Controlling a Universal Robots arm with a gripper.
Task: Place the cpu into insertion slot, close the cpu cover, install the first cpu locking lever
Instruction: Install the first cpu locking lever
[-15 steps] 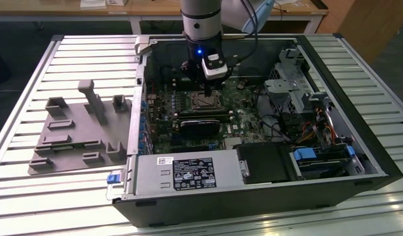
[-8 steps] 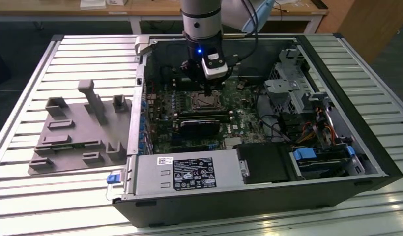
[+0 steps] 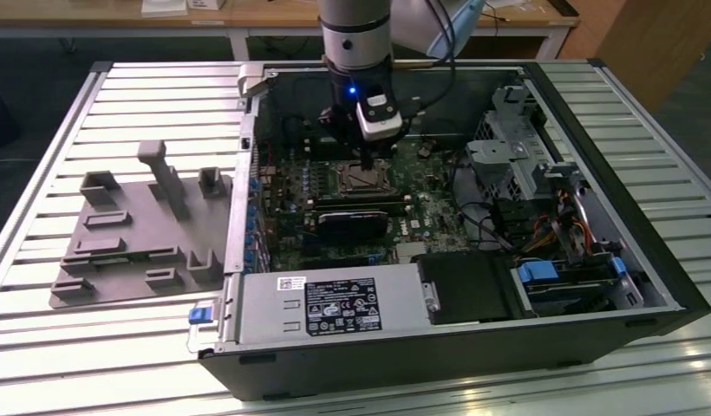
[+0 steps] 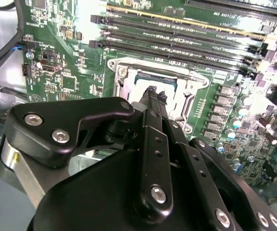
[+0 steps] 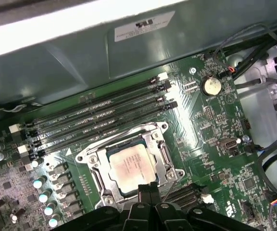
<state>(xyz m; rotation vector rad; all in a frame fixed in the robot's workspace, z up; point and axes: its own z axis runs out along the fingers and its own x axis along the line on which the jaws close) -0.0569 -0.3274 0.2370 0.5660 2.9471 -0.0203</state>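
Observation:
The cpu lies flat in the insertion slot of the green board, its dull silver face up. The cpu cover is a silver frame lying down around the chip, which shows through its window. My gripper is shut, its two thin black fingertips pressed together at the edge of the socket, just beside the chip. In the exterior view the gripper hangs straight down over the socket inside the open computer case. Whether something thin sits between the tips cannot be made out.
Long black memory slots run beside the socket, and a coin cell lies further off. A black card, the power supply and drive cages crowd the case. A grey fixture plate lies at the exterior view's left.

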